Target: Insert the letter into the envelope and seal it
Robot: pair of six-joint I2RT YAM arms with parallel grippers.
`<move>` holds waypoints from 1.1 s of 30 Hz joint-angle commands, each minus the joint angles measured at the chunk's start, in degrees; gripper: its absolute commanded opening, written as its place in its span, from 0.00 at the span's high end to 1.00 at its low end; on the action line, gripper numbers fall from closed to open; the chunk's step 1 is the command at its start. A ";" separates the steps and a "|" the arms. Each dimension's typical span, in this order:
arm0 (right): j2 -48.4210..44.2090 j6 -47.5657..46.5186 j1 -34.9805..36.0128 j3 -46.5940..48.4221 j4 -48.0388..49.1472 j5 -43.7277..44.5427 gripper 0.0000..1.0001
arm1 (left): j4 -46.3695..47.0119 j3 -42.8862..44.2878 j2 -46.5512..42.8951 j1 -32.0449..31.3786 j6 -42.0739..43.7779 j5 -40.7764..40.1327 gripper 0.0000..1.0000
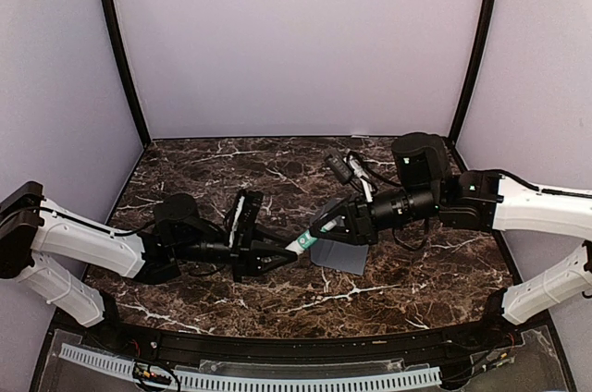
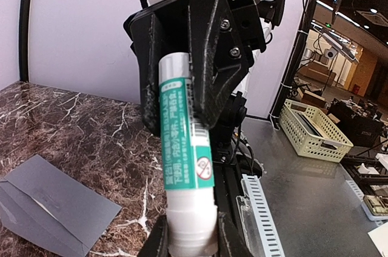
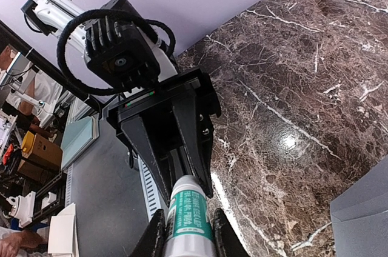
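Glue stick (image 2: 185, 130) is clamped end-to-end by left gripper (image 2: 190, 242) and right gripper (image 3: 188, 239). Envelope (image 2: 54, 202) looks thin and floppy, probably best pinched at an edge.

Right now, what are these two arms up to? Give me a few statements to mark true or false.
1. The left gripper and the right gripper both grip one glue stick. True.
2. The envelope is lifted in the air. False: it lies on the table.
3. The glue stick has a green label. True.
4. The table is plain white. False: it is dark marble with pale veins.
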 commanded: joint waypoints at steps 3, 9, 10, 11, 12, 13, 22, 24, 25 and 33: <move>0.94 -1.58 0.05 0.78 0.94 2.72 1.00 | 6.13 0.50 -2.65 -0.59 -2.29 2.95 0.95; 2.66 -0.86 0.88 1.05 2.01 1.69 1.00 | 6.63 0.77 -2.00 -0.60 -3.09 -0.43 0.96; 3.00 -0.76 1.01 1.24 2.27 1.33 1.00 | 7.13 0.72 -1.67 -0.58 -3.26 -0.59 0.96; 3.24 -0.71 1.17 1.29 2.49 0.83 1.00 | 7.38 0.75 -1.50 -0.58 -3.30 -0.56 0.96; 3.56 -0.63 1.36 1.41 2.76 0.38 1.00 | 7.80 0.75 -1.26 -0.58 -3.45 -0.53 0.96; 3.83 -0.66 1.47 1.49 2.87 -0.12 1.00 | 8.07 0.78 -1.16 -0.58 -3.53 -0.30 0.96; 6.10 -0.36 1.81 1.82 3.19 -1.08 1.00 | 7.64 0.87 -1.70 -0.58 -2.30 -2.17 0.97; 7.01 -0.20 1.90 2.01 2.92 -0.43 1.00 | 5.77 1.12 -2.63 -0.58 -0.58 -5.02 0.98; 7.49 0.03 1.84 2.18 2.65 -0.17 1.00 | 5.17 1.16 -2.95 -0.58 0.10 -5.88 0.98; 13.20 4.90 2.79 6.15 -1.23 1.54 1.00 | 3.08 2.75 -4.02 -0.59 9.00 -15.83 0.99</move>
